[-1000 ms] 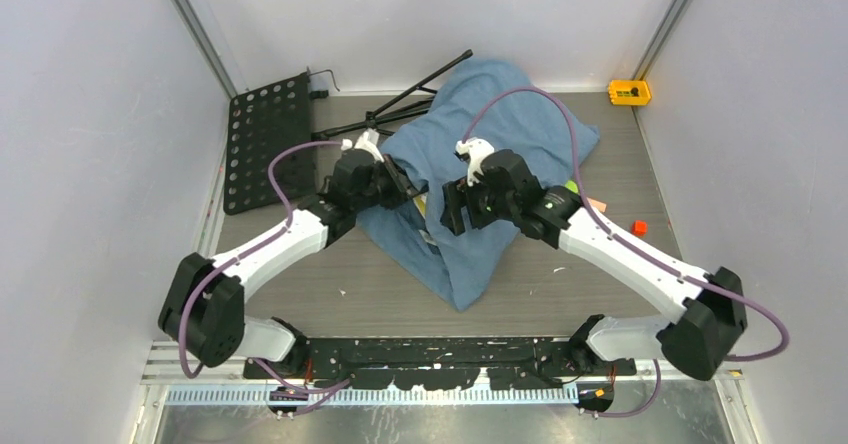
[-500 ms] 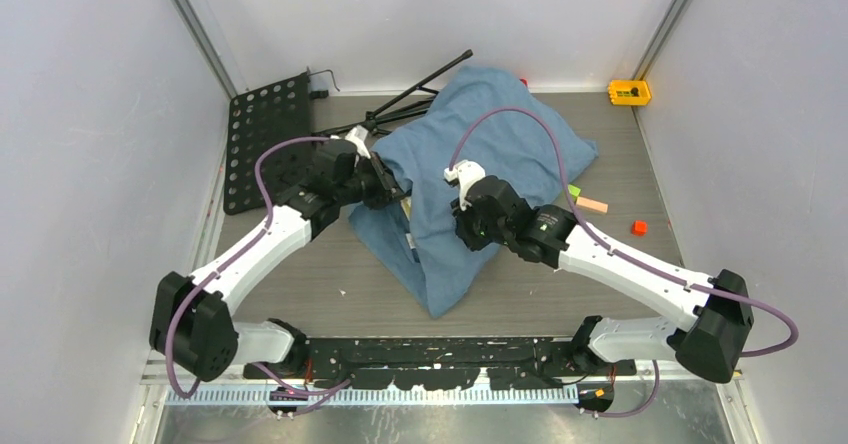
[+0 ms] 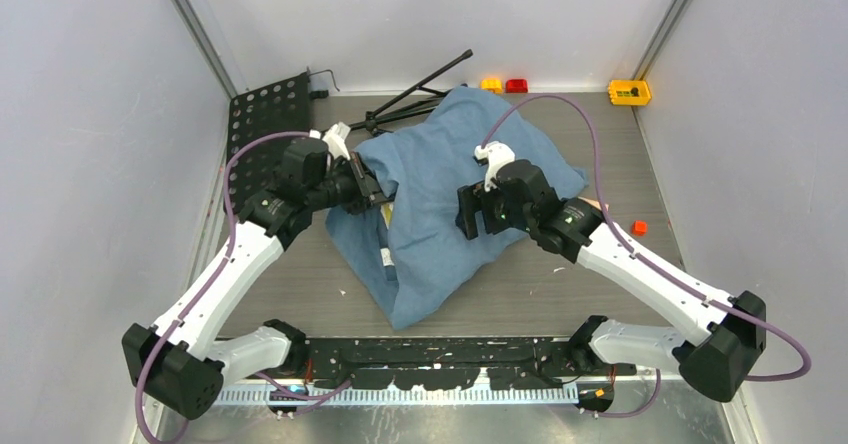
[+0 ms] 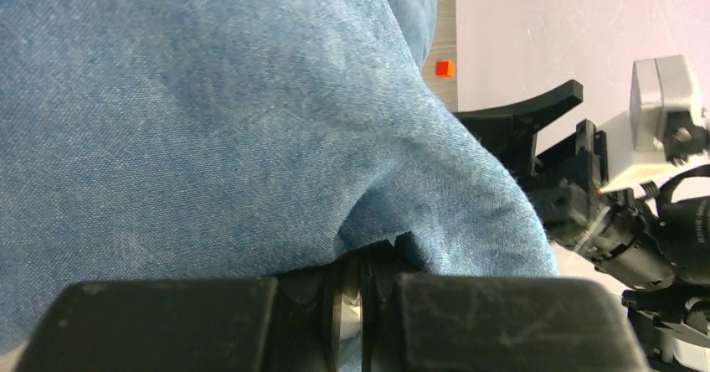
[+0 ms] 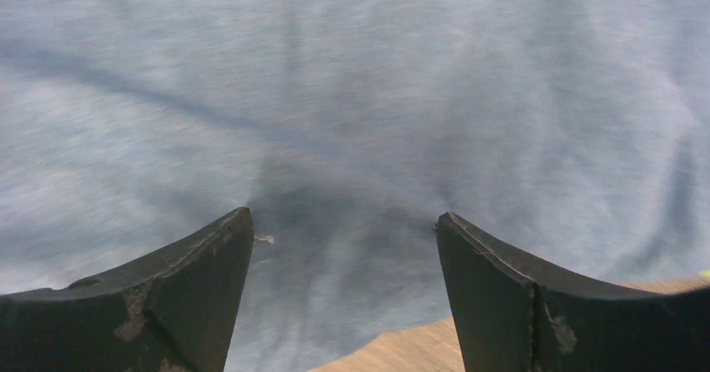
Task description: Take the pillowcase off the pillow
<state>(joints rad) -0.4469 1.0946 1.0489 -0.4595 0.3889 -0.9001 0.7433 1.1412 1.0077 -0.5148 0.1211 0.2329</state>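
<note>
We see the blue pillowcase (image 3: 450,179) lying rumpled in the middle of the table (image 3: 600,294), with only a pale sliver of the pillow (image 3: 385,214) showing at its left opening. Our left gripper (image 3: 372,192) is pinched tight on a fold at its left edge. Our right gripper (image 5: 343,221) hangs over its right half, fingers spread wide, holding nothing.

The pillowcase (image 3: 450,179) is plain dusty blue, the table (image 3: 300,284) grey wood-grain, the plate (image 3: 262,129) black with holes, the cables (image 3: 545,97) purple.
</note>
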